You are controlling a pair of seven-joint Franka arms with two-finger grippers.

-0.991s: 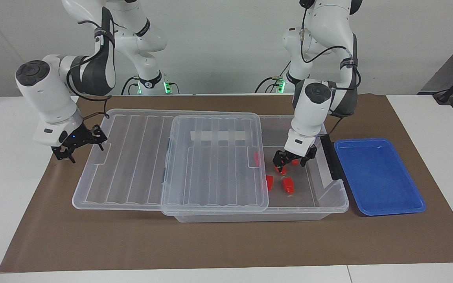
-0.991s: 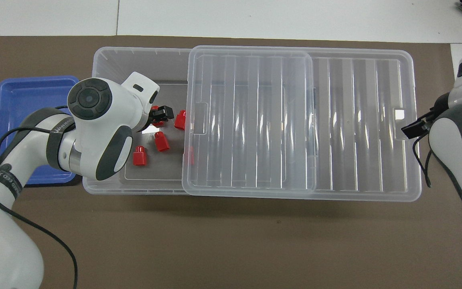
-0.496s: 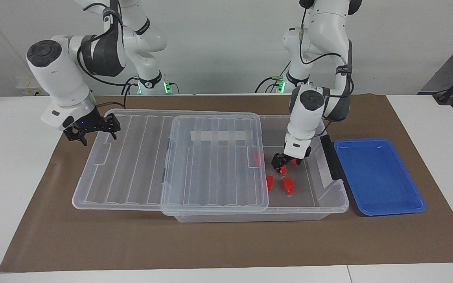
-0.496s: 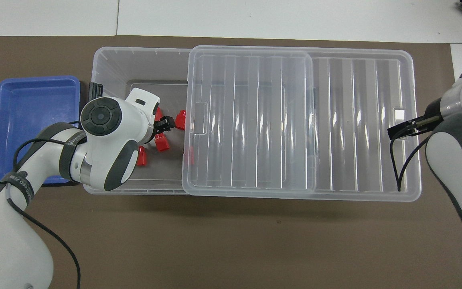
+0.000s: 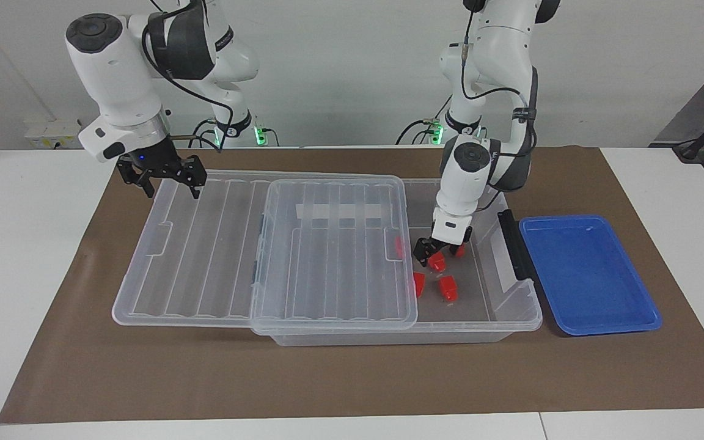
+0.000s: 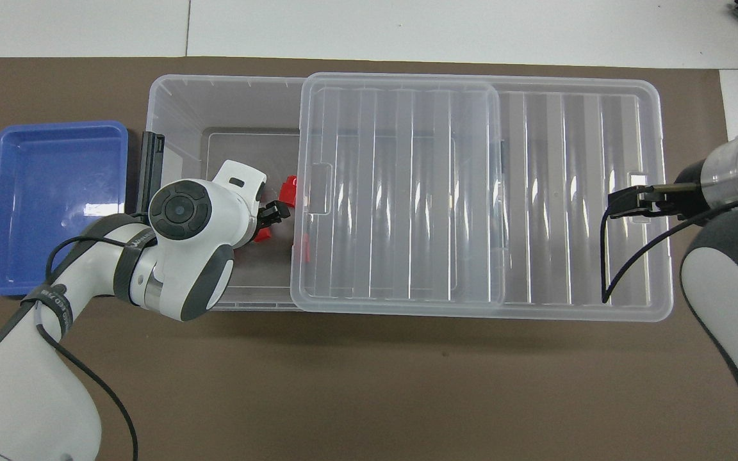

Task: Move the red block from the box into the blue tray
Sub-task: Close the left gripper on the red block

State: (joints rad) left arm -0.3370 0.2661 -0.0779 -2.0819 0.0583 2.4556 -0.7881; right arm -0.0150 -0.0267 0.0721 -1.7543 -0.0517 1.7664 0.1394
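Left gripper (image 5: pixel 436 252) is down inside the box (image 5: pixel 514 308), fingers spread around a red block (image 5: pixel 437 261), not visibly clamped. More red blocks lie beside it on the box floor. Lid (image 5: pixel 333 244) is slid toward the right arm's end. Blue tray (image 5: pixel 590 275) sits just beside the box. Right gripper (image 5: pixel 162 177), open, hangs over the lid's end.

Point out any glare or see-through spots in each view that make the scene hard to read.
Overhead view: bright streaks of glare run along the ribbed clear lid, a white reflection sits in the blue tray, and the left arm hides most red blocks. Facing view: the lid veils one red block beneath its edge.
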